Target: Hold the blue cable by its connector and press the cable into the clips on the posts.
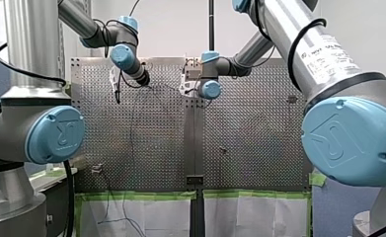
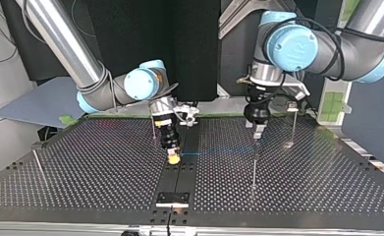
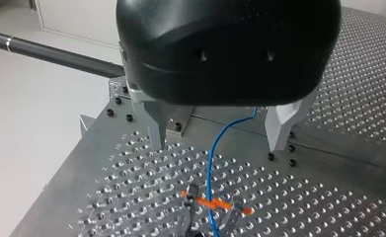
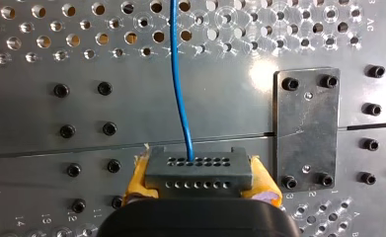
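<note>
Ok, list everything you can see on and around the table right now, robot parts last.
table: one, silver, perforated, spanning the top view.
connector: one, dark grey, between the yellow pads.
clip: one, orange, below the left end effector.
blue cable: one, blue, from the connector past the clip.
posts: at least three, thin metal, standing across the table.
plate: one, dark, bolted over the table's seam.
left end effector: one, black, metal fingers open above the clip.
right end effector: one, yellow pads, shut on the connector.

Left gripper (image 3: 219, 147) spread wide; blue cable (image 3: 209, 173) between fingers (image 3: 157, 123).
</note>
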Tool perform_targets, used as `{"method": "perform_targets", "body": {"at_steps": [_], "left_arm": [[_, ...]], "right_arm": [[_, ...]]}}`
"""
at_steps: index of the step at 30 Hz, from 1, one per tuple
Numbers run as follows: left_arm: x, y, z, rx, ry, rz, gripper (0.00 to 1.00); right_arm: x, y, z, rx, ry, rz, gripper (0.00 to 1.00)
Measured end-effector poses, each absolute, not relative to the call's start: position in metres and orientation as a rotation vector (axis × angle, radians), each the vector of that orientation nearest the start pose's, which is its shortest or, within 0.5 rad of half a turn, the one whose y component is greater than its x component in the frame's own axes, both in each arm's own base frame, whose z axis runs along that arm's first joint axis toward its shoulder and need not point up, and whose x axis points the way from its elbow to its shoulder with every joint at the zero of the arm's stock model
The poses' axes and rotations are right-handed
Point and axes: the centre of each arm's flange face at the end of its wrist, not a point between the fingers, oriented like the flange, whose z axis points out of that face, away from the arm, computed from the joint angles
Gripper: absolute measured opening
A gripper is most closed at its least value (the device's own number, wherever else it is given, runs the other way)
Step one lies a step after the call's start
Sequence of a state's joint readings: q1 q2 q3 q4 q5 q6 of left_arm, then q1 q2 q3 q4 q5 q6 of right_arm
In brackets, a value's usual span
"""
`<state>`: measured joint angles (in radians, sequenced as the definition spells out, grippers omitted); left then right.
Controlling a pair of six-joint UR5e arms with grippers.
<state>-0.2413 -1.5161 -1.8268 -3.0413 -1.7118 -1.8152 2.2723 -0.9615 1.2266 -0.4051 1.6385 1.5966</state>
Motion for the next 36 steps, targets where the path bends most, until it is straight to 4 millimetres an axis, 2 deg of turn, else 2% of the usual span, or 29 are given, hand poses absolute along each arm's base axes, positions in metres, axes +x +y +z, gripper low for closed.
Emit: {"method": "perform_targets", "body": {"at_steps": [9,17,23,36], "left_arm": [[0.407,-0.236,0.402,-0.146,1.63,-0.319,1.0],[0.41,-0.241,0.393,-0.148,1.644,-0.329,1.0],[0.418,-0.252,0.379,-0.151,1.66,-0.333,1.0],[0.442,-0.268,0.396,-0.158,1.628,-0.363,1.0]], "right_arm": [[0.571,-0.478,0.324,1.518,-0.801,1.778,0.0],[0.572,-0.477,0.323,1.52,-0.799,1.778,0.0],[0.573,-0.476,0.323,1.522,-0.796,1.78,0.0],[0.575,-0.473,0.323,1.525,-0.791,1.781,0.0]]}}
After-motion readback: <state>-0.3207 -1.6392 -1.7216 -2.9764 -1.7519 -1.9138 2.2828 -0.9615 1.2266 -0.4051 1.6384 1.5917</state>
